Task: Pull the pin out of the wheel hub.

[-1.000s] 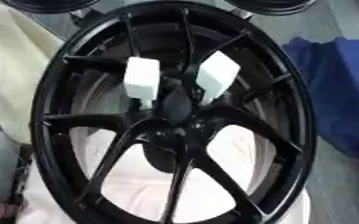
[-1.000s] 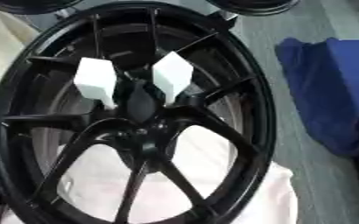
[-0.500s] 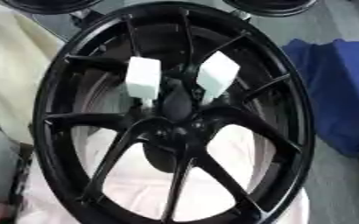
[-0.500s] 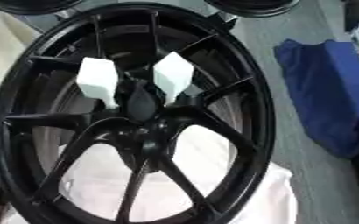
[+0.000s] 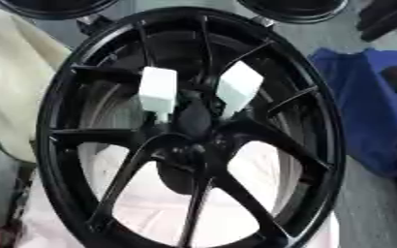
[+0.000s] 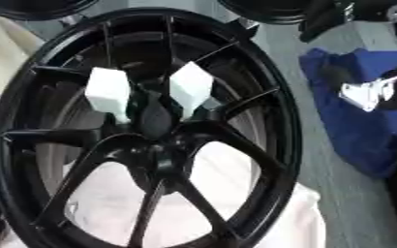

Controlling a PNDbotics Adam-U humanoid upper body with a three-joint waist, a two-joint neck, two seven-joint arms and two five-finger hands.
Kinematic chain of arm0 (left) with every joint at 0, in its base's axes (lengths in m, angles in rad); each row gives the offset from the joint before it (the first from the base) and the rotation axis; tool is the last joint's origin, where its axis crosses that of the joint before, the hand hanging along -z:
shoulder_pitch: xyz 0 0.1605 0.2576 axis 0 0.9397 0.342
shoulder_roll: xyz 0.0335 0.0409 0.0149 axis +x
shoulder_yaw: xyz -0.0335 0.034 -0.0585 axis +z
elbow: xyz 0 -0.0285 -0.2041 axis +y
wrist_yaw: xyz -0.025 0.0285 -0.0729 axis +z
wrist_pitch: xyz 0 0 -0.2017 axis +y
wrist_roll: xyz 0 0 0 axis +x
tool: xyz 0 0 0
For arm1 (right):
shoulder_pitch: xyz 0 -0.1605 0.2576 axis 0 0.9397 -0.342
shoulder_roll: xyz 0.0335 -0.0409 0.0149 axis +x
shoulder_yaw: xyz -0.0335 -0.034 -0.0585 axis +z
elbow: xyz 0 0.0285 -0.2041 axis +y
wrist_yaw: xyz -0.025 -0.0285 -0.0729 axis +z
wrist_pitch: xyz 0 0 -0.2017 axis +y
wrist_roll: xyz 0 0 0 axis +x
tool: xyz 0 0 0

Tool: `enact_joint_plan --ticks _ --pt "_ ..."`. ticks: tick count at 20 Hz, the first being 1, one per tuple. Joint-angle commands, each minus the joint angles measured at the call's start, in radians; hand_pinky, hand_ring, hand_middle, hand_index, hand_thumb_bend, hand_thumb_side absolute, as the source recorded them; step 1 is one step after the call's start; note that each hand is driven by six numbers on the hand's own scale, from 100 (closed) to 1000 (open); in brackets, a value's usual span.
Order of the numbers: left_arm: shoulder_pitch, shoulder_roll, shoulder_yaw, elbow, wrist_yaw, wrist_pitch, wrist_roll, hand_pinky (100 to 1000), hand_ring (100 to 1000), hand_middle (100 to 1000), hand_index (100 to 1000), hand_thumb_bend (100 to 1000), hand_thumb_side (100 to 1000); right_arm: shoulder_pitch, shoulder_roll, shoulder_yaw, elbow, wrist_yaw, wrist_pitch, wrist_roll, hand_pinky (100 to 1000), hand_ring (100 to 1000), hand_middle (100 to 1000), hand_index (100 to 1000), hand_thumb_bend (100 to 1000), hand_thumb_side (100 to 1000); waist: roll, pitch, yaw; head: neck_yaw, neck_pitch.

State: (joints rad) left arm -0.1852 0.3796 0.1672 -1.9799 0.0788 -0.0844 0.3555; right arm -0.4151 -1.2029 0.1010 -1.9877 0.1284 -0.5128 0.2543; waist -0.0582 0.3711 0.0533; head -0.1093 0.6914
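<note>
A large black wheel hub (image 5: 48,140) with thin spokes fills both views, lying on pale cloth. Two white block-shaped pins stand in it just above its dark centre (image 5: 193,121): one on the left (image 5: 158,91) and one on the right (image 5: 238,85), both tilted slightly outward. My right hand (image 6: 367,92) shows as black and silver parts at the right edge, over the blue cloth, well apart from the wheel and the pins. It touches nothing I can make out. My left hand is out of sight.
A blue cloth (image 5: 367,121) lies right of the wheel on the grey floor. Cream fabric (image 5: 15,72) lies at the left, and pale cloth (image 5: 151,203) shows through the spokes. Parts of two other black wheels (image 5: 295,7) show at the top edge.
My right arm has come into view from the right, above the blue cloth. The wheel and both white pins have not moved; the camera has shifted slightly.
</note>
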Motion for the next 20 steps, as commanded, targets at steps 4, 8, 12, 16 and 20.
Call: enact_joint_plan --ticks 4,8,12,16,20 --pt "-0.006 0.032 -0.004 -0.020 0.006 0.001 -0.010 944 572 579 757 193 741 -0.088 -0.060 0.063 -0.012 -0.008 0.012 0.077 848 820 742 786 194 410 -0.003 -0.032 0.009 -0.016 -0.005" --pt "-0.007 0.035 -0.008 -0.020 0.008 0.002 -0.015 944 572 579 757 194 741 -0.149 -0.055 0.129 -0.012 -0.038 0.049 0.153 845 815 744 791 211 426 -0.007 -0.034 0.017 -0.023 0.003" --pt "-0.006 0.036 -0.010 -0.020 0.009 0.004 -0.018 945 571 579 757 193 742 -0.202 -0.033 0.180 -0.012 -0.083 0.117 0.232 850 815 750 813 275 418 -0.011 -0.034 0.025 -0.026 0.007" --pt "-0.006 0.038 -0.012 -0.020 0.009 0.005 -0.019 945 570 578 757 194 743 -0.265 -0.004 0.212 -0.012 -0.104 0.169 0.305 859 825 763 831 331 392 -0.017 -0.035 0.030 -0.026 0.012" --pt "-0.005 0.039 -0.012 -0.020 0.008 0.007 -0.019 946 569 578 757 194 743 -0.323 0.029 0.239 -0.012 -0.107 0.212 0.364 868 837 761 853 415 326 -0.023 -0.035 0.035 -0.026 0.016"
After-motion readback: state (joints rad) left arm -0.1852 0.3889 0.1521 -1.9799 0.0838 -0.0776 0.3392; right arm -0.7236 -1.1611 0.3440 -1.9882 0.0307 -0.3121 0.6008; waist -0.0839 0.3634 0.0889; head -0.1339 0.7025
